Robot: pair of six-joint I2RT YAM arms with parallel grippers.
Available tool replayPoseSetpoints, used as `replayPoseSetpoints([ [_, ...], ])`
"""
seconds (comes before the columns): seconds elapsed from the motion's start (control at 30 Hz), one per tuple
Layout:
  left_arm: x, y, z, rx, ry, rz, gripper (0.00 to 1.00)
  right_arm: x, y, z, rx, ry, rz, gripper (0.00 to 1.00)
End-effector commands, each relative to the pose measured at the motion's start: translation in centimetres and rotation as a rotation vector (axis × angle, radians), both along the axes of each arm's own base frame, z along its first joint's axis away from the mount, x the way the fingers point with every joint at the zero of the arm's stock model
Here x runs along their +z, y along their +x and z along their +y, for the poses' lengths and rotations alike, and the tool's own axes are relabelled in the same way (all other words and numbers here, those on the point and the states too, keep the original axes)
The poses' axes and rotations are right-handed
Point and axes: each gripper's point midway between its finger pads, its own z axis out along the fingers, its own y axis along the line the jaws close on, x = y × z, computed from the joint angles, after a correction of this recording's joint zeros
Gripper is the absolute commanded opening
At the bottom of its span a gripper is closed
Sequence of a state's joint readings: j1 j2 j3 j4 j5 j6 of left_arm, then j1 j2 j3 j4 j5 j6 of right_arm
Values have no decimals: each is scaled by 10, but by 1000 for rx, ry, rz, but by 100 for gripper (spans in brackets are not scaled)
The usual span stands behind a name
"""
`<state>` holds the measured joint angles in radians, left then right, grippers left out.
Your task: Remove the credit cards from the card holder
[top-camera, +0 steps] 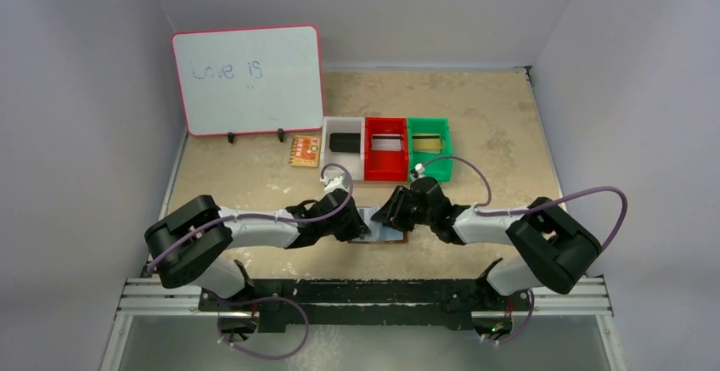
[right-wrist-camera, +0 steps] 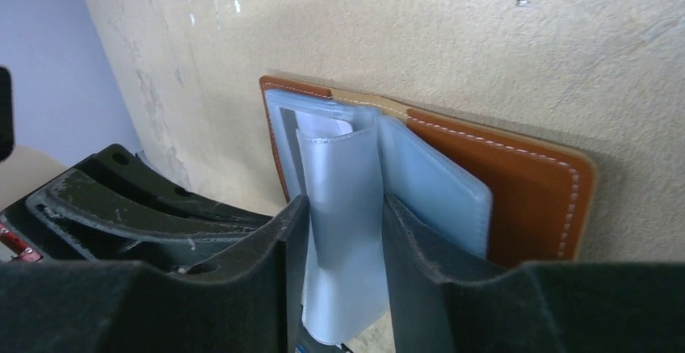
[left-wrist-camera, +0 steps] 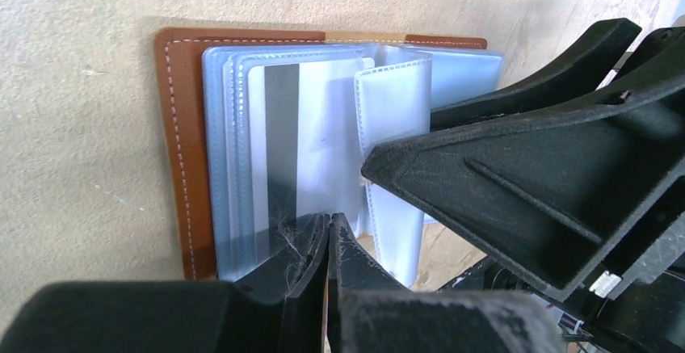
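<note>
The brown leather card holder (top-camera: 389,237) lies open on the table between both grippers, its pale blue sleeve pages (left-wrist-camera: 230,143) fanned out. A credit card (left-wrist-camera: 283,143) with a dark stripe shows inside a left-hand sleeve. My left gripper (left-wrist-camera: 329,224) is shut, its tips over that card's near edge; whether it pinches anything I cannot tell. My right gripper (right-wrist-camera: 343,224) is part open around one sleeve page (right-wrist-camera: 343,175), which stands up bowed from the card holder (right-wrist-camera: 517,191). From above, the left gripper (top-camera: 361,225) and right gripper (top-camera: 392,211) nearly meet.
Behind the holder stand a white bin (top-camera: 330,160), a red bin (top-camera: 386,165) and a green bin (top-camera: 429,163), each with a flat card-like thing inside. An orange patterned notebook (top-camera: 305,150) lies left of them. A whiteboard (top-camera: 248,80) stands at the back left.
</note>
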<state>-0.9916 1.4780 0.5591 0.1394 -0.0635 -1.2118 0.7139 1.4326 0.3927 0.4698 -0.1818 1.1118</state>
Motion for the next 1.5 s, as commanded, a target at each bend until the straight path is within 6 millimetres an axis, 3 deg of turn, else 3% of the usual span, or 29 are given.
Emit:
replayPoseSetpoints([
  [0.0,15,11,-21,-14,-39,-51,0,12,0,2,11,32,-26,44],
  [0.2,32,15,-38,-46,-74,-98,0,25,6,-4,-7,1,-62,49],
  [0.37,40,16,-48,-75,-90,-119,0,42,11,-13,-48,-14,-111,58],
  [0.57,43,15,-63,-117,-104,-126,0,56,15,-43,-188,-87,-127,58],
  [0.7,37,13,-76,-152,-96,-114,0,64,13,-66,-295,-103,-141,51],
  [0.87,4,6,-81,-163,-37,-36,0,72,9,-80,-356,-70,-175,46],
  [1.0,-7,-1,-81,-168,-21,-13,0,75,7,-75,-327,-35,-192,40],
  [1.17,16,3,-77,-152,-15,-76,2,72,6,-59,-250,-19,-184,33],
  [1.47,38,9,-44,-84,56,-140,5,68,10,-27,-101,-7,-175,28],
])
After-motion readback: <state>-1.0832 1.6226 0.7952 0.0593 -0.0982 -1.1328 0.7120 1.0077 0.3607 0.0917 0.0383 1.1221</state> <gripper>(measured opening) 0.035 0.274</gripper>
